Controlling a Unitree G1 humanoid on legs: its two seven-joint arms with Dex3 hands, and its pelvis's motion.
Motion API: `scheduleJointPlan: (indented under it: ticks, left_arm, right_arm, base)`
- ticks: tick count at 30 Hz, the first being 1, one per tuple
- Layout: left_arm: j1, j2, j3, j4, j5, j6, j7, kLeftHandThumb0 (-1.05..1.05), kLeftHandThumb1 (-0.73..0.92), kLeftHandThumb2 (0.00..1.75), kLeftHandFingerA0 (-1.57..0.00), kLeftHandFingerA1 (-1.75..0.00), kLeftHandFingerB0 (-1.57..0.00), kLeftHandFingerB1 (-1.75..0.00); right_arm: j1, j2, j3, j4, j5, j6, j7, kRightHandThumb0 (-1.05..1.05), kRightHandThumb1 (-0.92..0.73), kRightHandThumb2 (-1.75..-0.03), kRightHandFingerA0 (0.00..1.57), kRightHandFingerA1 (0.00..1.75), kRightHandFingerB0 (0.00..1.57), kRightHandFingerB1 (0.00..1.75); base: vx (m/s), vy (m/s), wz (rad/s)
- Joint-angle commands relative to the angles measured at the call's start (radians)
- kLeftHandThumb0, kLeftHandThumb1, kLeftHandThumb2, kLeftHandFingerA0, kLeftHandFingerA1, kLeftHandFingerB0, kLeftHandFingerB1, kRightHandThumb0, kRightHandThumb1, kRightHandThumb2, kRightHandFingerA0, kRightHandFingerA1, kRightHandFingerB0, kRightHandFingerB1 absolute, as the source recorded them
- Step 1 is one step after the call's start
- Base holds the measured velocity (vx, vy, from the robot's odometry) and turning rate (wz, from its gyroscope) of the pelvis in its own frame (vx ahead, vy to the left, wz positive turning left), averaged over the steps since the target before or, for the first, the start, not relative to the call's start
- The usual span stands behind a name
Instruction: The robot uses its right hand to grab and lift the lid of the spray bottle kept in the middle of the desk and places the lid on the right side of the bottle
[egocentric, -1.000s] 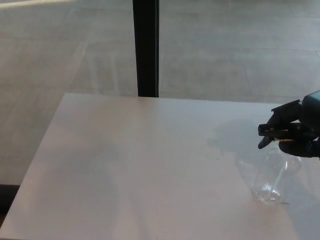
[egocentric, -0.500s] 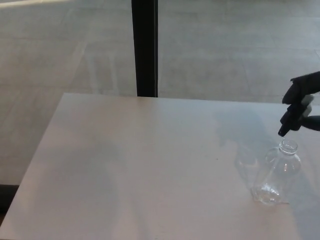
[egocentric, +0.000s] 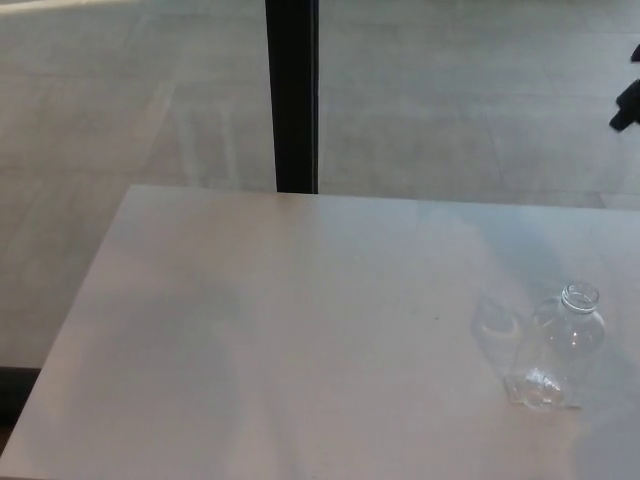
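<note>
Bottle (egocentric: 560, 345) upright on desk (egocentric: 300, 330), neck uncapped, right hand (egocentric: 628, 105) at edge

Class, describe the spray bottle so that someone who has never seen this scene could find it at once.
Start at the white desk that fills the lower picture, and follow it towards its right side. There stands the spray bottle, the only thing on the desk. It is small, clear as glass, and its round neck is open, with no lid on it.

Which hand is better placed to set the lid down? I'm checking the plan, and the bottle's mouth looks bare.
Right. A dark sliver of it shows at the picture's right edge, on the open bottle's side of the desk. The left hand isn't in view.
</note>
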Motion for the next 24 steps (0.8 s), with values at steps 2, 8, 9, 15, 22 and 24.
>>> scheduleJointPlan:
  ticks: [2,8,9,15,22,24]
  left_arm:
    - [0.007,0.023,0.0,0.003,-0.003,-0.008,0.006,-0.84,0.87,0.66,-0.56,-0.49,-0.39,-0.4]
    - [0.012,0.019,-0.001,0.003,-0.003,-0.017,0.006,-0.85,0.87,0.66,-0.56,-0.51,-0.4,-0.41]
    - [0.013,0.018,-0.003,0.005,0.0,-0.019,0.008,-0.84,0.88,0.66,-0.57,-0.5,-0.4,-0.4]
    - [0.008,0.016,0.002,0.005,-0.007,-0.012,0.005,-0.84,0.88,0.67,-0.55,-0.49,-0.38,-0.39]
    - [0.002,0.016,-0.003,0.002,-0.001,-0.02,0.008,-0.83,0.87,0.66,-0.57,-0.49,-0.39,-0.4]
    - [0.003,0.019,-0.002,0.001,-0.003,-0.022,0.003,-0.82,0.88,0.66,-0.56,-0.49,-0.39,-0.4]
  right_arm:
    - [-0.057,-0.024,-0.092,0.045,0.085,0.096,0.033,-0.25,-0.63,-0.8,0.87,1.68,0.95,0.71]
    - [-0.009,-0.01,-0.2,0.112,0.153,0.09,-0.016,-0.2,-0.65,-0.81,0.93,1.62,0.94,0.77]
    - [0.012,0.003,-0.215,0.111,0.164,0.097,-0.022,-0.19,-0.66,-0.8,0.92,1.64,0.94,0.77]
    - [0.239,0.055,-0.21,0.077,0.082,0.086,-0.11,-0.31,-0.7,-0.7,0.9,1.61,0.96,0.7]
    - [0.414,0.123,-0.17,0.136,-0.001,0.108,-0.267,-0.32,-0.66,-0.76,0.94,1.55,0.96,0.71]
    - [0.438,0.148,-0.144,0.167,-0.017,0.122,-0.287,-0.39,-0.69,-0.71,0.93,1.56,0.94,0.71]
  base:
    - [0.0,0.0,0.0]
    - [0.0,0.0,0.0]
    - [0.0,0.0,0.0]
    - [0.0,0.0,0.0]
    - [0.0,0.0,0.0]
    - [0.0,0.0,0.0]
